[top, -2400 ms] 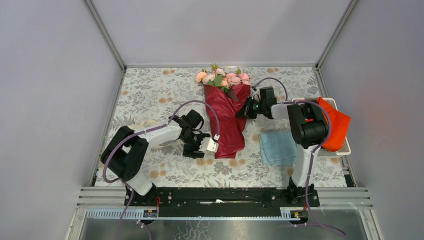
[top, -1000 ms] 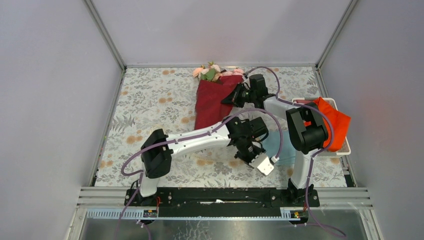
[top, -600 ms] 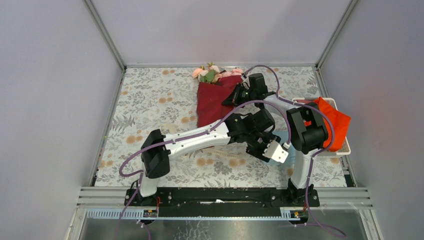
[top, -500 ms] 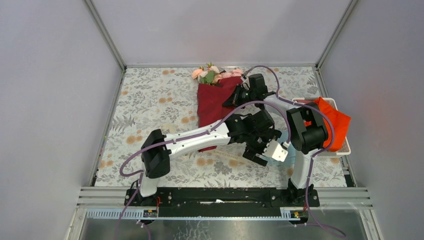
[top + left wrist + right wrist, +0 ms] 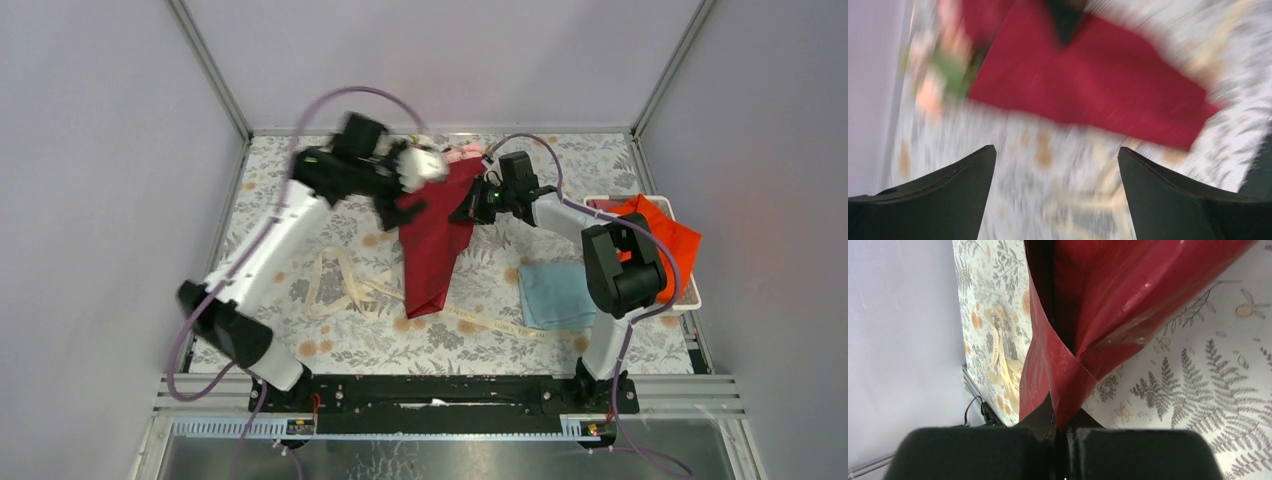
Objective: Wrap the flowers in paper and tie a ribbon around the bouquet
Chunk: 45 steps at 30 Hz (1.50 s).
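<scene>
Cream ribbon (image 5: 998,357) lies loose and curly on the printed tablecloth (image 5: 290,205), nearest to the arm bases. It makes loops at the left and runs as a thin line to the right, close to the blue cloth (image 5: 555,293). It passes by the narrow tip of the bouquet (image 5: 435,235), but we cannot tell if it goes under the tip or only beside it.

Further away, the dark red paper (image 5: 1128,295) is rolled into a cone. The right gripper (image 5: 472,207) is closed on its overlapping edge at the right side and keeps the seam together.

Beyond it, the left gripper (image 5: 1055,149) hangs above the table near the wide end of the cone. Its jaws stand wide apart with nothing between them, and its picture is very blurred. At the far edge, the pink flowers (image 5: 462,153) look out of the cone.

We judge that the wrapping is done and the tying is the step in hand. No ribbon is around the cone yet. The next move asks the left gripper to go down to a ribbon end, which is well apart from it, and to carry it across the cone. Meanwhile the right one should keep its pinch, otherwise the paper may unroll.
</scene>
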{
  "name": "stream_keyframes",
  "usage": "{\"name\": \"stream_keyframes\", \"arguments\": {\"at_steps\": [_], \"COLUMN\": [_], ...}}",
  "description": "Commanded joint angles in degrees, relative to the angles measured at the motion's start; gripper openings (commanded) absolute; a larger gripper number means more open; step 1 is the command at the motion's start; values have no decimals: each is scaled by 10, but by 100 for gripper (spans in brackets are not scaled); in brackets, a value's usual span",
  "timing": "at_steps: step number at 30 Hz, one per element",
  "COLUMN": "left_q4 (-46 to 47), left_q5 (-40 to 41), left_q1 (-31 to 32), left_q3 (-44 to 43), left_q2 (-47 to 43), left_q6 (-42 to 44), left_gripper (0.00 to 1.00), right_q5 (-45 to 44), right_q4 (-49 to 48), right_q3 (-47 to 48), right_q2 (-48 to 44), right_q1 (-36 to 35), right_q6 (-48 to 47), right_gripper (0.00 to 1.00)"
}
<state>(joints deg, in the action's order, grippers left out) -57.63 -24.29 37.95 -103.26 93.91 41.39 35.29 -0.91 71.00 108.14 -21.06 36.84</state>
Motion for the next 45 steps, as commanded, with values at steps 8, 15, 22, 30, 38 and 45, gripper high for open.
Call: {"name": "stream_keyframes", "arguments": {"at_steps": [8,15,22,30,38,45], "left_q4": [37,112,124,145,91,-92], "left_q5": [78,120,185,226,220,-3], "left_q1": [-378,-394,-393,-393,-395,-388], "left_q3": [393,478,546,590,398,-35], "left_q2": [-90,-36,-35,10,-134,-157], "left_q6": [-58,-92,-82,-56,-46,-7], "left_gripper": [99,99,99,62,0,0], "right_q5": [-12,-2,1,-1,-8,-14], "right_q4": [-29,-61,-68,-88,-89,-89], "right_q3": [-79,-104,-111,-142,-167,-165], "right_q2": [-86,-83,-76,-78,-71,-50], "right_q1": [-33,-34,-34,-34,-34,-34], "right_q6": [-9,5,4,10,3,-4], "right_gripper": [0,0,0,0,0,0]}}
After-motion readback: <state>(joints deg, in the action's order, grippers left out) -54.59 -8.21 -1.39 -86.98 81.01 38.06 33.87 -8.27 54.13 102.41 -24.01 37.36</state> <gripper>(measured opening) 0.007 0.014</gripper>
